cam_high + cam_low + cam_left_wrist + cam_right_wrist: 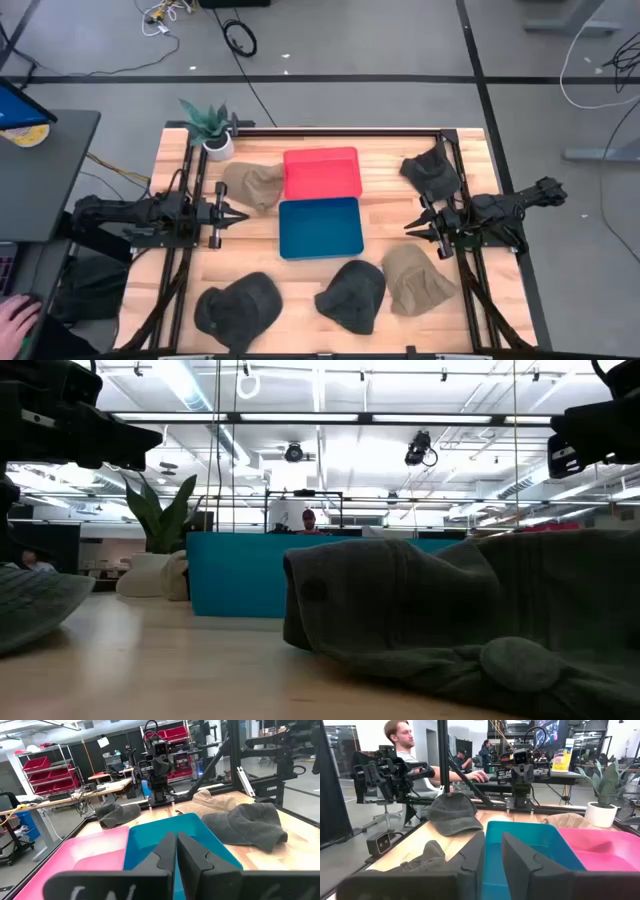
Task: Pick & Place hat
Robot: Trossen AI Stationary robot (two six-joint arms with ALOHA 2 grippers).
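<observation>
Several hats lie flat on the wooden table around two trays. A tan hat (255, 183) lies at the far left and a dark hat (432, 170) at the far right. Two dark hats (238, 308) (352, 295) and a tan hat (415, 278) lie along the near edge. My left gripper (235, 213) hovers left of the blue tray (320, 227), shut and empty (176, 851). My right gripper (413, 228) hovers right of that tray, its fingers slightly open and empty (493, 852).
A red tray (322, 172) sits just beyond the blue one. A potted plant (212, 132) stands at the far left corner. Black frame rails run along the table's left and right sides. A person (400, 740) sits beyond the left edge; a hand (15, 318) shows near the left.
</observation>
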